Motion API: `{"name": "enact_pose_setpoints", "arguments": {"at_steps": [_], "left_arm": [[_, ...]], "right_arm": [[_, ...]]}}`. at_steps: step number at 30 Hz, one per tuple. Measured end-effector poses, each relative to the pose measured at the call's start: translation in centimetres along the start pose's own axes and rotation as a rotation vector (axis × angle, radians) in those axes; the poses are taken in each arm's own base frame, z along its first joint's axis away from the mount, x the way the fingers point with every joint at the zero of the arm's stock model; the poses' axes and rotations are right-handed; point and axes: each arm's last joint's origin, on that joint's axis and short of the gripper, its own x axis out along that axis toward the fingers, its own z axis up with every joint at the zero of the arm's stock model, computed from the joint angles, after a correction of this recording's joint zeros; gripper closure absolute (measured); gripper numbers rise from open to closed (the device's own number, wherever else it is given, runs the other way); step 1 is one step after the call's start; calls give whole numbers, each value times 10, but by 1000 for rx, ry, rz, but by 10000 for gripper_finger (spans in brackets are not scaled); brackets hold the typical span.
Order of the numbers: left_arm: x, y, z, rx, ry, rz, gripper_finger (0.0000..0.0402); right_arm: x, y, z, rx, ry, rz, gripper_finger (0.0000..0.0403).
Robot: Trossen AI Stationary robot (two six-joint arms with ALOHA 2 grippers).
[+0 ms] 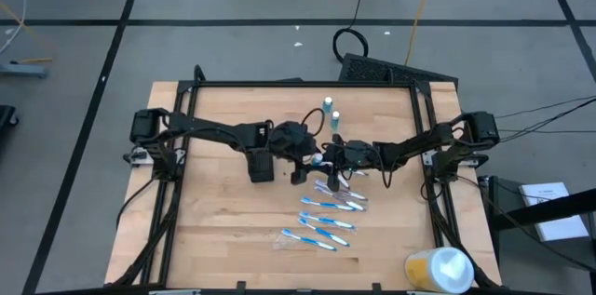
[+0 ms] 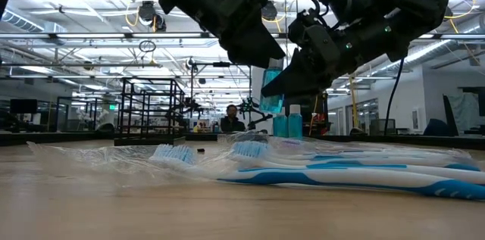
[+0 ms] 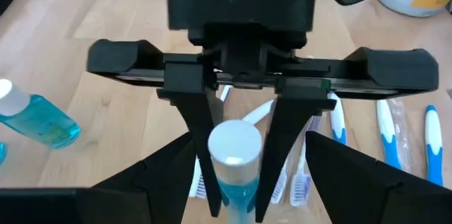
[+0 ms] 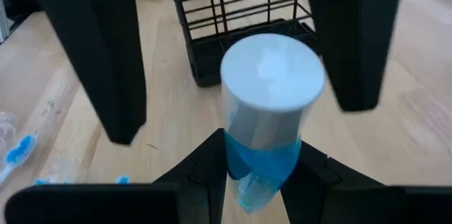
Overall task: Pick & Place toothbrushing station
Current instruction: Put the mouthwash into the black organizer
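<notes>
My right gripper is shut on a small blue bottle with a white cap, held above the table's middle. My left gripper is open. Its two fingers stand on either side of the bottle's cap end, apart from it. The black mesh holder stands on the table just left of both grippers and also shows in the right wrist view. Two more blue bottles stand upright farther back. Several blue-and-white toothbrushes in clear wrap lie flat on the table nearer the front. My right gripper pinches the bottle's blue body just under the white cap between its two fingers. The fingers come slanting down from the table's right. The bottle hangs roughly upright, cap up, lifted clear of the table.
A yellow-and-white round container lies at the table's near right corner. The toothbrushes spread over the near middle. Bare wood lies at the near left. A black frame runs round the table.
</notes>
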Motion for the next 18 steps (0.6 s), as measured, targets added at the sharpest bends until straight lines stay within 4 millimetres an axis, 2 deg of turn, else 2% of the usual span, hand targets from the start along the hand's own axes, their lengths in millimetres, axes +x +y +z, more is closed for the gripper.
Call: {"name": "enact_pose_setpoints", "arguments": {"at_steps": [12,18], "left_arm": [[-1,6,1,-55,-18,12,134],[0,6,1,-56,-15,11,182]], "right_arm": [[0,0,0,10,2,0,307],[0,0,0,11,-1,1,307]]}}
